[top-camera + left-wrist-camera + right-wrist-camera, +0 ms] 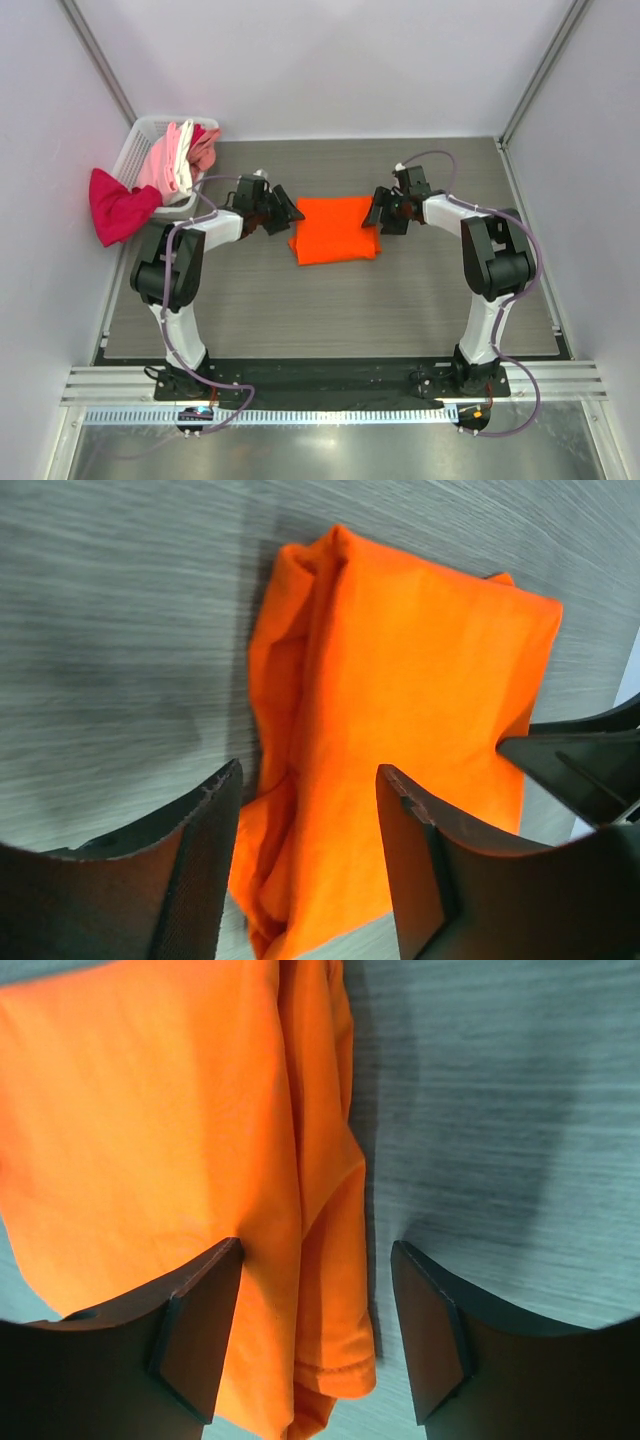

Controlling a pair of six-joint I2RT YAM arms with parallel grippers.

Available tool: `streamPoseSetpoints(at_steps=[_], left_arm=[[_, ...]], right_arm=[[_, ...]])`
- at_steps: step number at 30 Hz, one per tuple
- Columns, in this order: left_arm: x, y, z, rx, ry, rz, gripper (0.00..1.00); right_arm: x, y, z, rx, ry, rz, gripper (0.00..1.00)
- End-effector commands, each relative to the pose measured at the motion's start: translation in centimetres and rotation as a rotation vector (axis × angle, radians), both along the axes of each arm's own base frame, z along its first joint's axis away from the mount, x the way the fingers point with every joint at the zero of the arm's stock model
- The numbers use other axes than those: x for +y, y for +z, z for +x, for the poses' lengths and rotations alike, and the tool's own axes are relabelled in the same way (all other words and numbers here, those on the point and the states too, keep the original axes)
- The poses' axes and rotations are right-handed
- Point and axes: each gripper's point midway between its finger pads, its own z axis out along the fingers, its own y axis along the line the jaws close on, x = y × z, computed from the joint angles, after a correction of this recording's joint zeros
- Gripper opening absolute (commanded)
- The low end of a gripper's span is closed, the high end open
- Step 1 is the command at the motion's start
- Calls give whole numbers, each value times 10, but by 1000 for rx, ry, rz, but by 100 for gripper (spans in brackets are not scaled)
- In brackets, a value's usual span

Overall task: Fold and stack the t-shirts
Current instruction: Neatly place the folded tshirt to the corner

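Across the middle of the top view runs the grey wood-grain table (330, 310). At its centre we see the orange t-shirt (335, 230), folded into a compact rectangle and lying flat. Its layered edges are somewhat bunched along both short sides.

At the upper left of the frame the basket (133, 150) sits on the table's far corner. It holds the light pink and white t-shirts (180, 155) in a loose heap. The magenta-red t-shirt (118, 208) hangs over its near rim and spills outside.

The left gripper (290, 215) hovers at the orange shirt's left edge and the right gripper (378, 212) at its right edge. In both wrist views the fingers stand apart with nothing pinched between them, and the cloth rests on the table below.

We judge the orange fold to be about done, making it the base of the stack, with the other shirts not yet handled. The next move calls for closing the right gripper on the orange shirt's right edge while the left one draws clear. The right arm would then drag the orange shirt to the right.
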Motion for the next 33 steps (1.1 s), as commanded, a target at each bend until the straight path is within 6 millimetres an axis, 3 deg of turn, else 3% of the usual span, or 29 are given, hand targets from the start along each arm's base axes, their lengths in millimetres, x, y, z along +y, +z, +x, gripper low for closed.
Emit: streamPoseSetpoints(at_steps=[1, 4, 5, 7, 12, 16, 18, 21, 23, 27, 28, 30, 33], left_arm=[[-12, 8, 14, -29, -14, -20, 56], [-10, -2, 21, 8, 3, 9, 52], [-11, -4, 29, 5, 10, 14, 46], [-11, -12, 26, 45, 7, 22, 41], [-8, -10, 27, 35, 18, 34, 42], [-8, -10, 29, 37, 14, 39, 42], [-9, -9, 27, 33, 10, 40, 49], [-7, 10, 26, -49, 12, 24, 66], [-2, 24, 21, -117, 30, 16, 75], [10, 39, 15, -190, 80, 25, 78], [12, 41, 15, -198, 88, 22, 78], [14, 45, 12, -213, 99, 18, 78], [14, 48, 10, -226, 97, 15, 78]], right_arm=[[12, 35, 4, -97, 48, 65, 66], [17, 26, 7, -65, 53, 81, 59], [19, 24, 10, -59, 54, 88, 54], [20, 13, 10, -23, 58, 97, 49], [18, 6, 15, 5, 49, 100, 45], [18, -1, 13, 43, 43, 85, 31], [14, -4, 16, 48, 31, 60, 20], [5, -3, 20, 40, 8, 10, 5], [-5, 0, 22, 39, -8, -49, 1], [-42, 5, 29, 45, -80, -143, 1], [-68, 5, 31, 60, -133, -178, 1], [-99, 8, 33, 64, -184, -222, 1], [-191, 25, 33, 81, -370, -394, 1]])
